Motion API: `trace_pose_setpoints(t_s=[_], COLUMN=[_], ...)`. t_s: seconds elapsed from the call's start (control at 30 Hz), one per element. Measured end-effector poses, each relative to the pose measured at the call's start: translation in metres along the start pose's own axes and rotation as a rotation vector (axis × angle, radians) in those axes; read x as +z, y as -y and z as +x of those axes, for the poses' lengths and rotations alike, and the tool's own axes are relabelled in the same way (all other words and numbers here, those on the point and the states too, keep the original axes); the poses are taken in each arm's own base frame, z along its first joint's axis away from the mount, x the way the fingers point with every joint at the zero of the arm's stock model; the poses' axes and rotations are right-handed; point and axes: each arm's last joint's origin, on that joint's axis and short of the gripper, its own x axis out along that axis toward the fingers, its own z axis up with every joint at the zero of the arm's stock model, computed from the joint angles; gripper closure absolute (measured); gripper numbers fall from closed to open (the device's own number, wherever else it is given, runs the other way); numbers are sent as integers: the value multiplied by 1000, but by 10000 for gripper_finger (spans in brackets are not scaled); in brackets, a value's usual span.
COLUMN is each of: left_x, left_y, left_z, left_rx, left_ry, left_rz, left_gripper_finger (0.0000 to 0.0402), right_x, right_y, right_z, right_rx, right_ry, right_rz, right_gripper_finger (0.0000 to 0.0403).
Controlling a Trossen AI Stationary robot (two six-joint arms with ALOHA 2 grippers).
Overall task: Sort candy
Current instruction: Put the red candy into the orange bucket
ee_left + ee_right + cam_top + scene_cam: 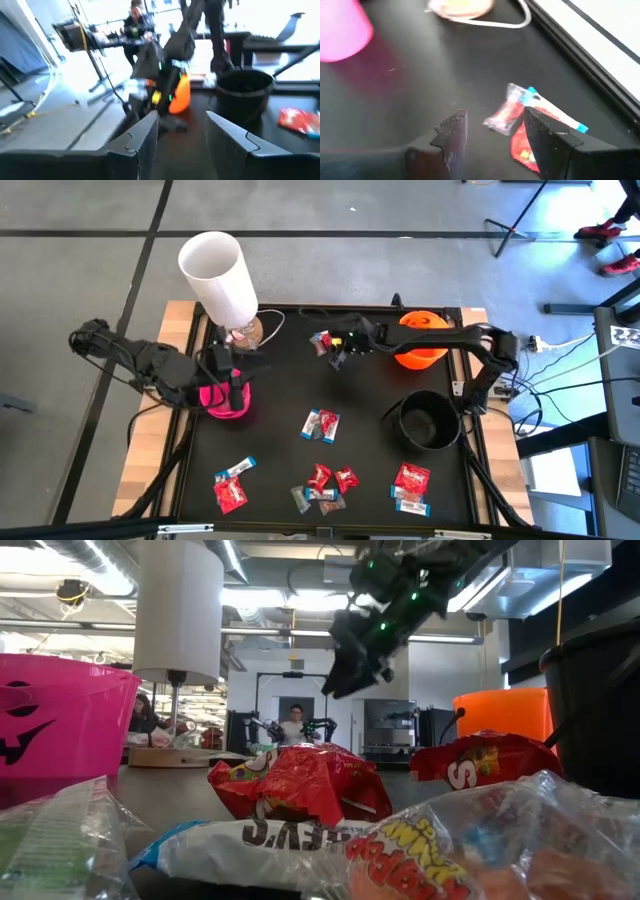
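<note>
Sorting well short of done, judging by the candy (pixel 321 424) lying in loose clusters across the front half of the tabletop (pixel 280 380), with one more small bunch (pixel 520 117) at the back.

Left end effector (pixel 232 383): poised over the pink bowl (pixel 215 408), fingers wide apart with nothing between them. Probably at the drop end of a cycle, free to go for another piece.

Right end effector (pixel 337 352): hanging above the back bunch, fingers spread and empty, with red and blue-and-white wrappers lying on the tabletop beyond the fingertips. Looks like an approach for a pick. Next move: lower until the fingers straddle one wrapper only, close, lift, then carry to the matching bowl. Wrappers touching or overlapping there, so risk of taking two at once.

Edges and room: back rim of the tabletop close behind that bunch, with a white cable (pixel 485 20) nearby. Orange bowl (pixel 420 345) just beside the right arm, black bowl (pixel 430 422) near its forward side. Small bunch of candy on the tabletop between the pink bowl and the black bowl. Tall white cylinder (pixel 220 275) standing close behind the left arm; worth avoiding on any lift there.
</note>
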Motion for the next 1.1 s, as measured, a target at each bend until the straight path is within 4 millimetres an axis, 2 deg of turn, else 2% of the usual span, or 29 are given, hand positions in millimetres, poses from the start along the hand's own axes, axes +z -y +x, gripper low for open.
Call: trace_pose_setpoints(t_s=[0.13,0.3,0.53,0.83,0.97,1.1], left_x=[-11,-40,-69,-72,-72,-73], left_y=[5,12,16,17,17,17], left_z=[4,11,17,18,18,18], left_rx=[-38,-48,-45,-46,-50,-52], left_ry=[47,86,78,73,71,70], left_rz=[-7,-38,-88,-83,-80,-71], left_gripper_finger=[250,250,251,251,251,251], right_x=[-6,-19,-36,-54,-58,-59], right_y=[12,14,23,47,46,45], right_z=[21,45,60,69,72,72], right_rx=[-27,-35,-163,-194,-165,-140], right_ry=[-8,-38,-123,-262,-294,-304], right_rz=[37,38,41,153,156,158], right_gripper_finger=[210,210,210,210,213,246])
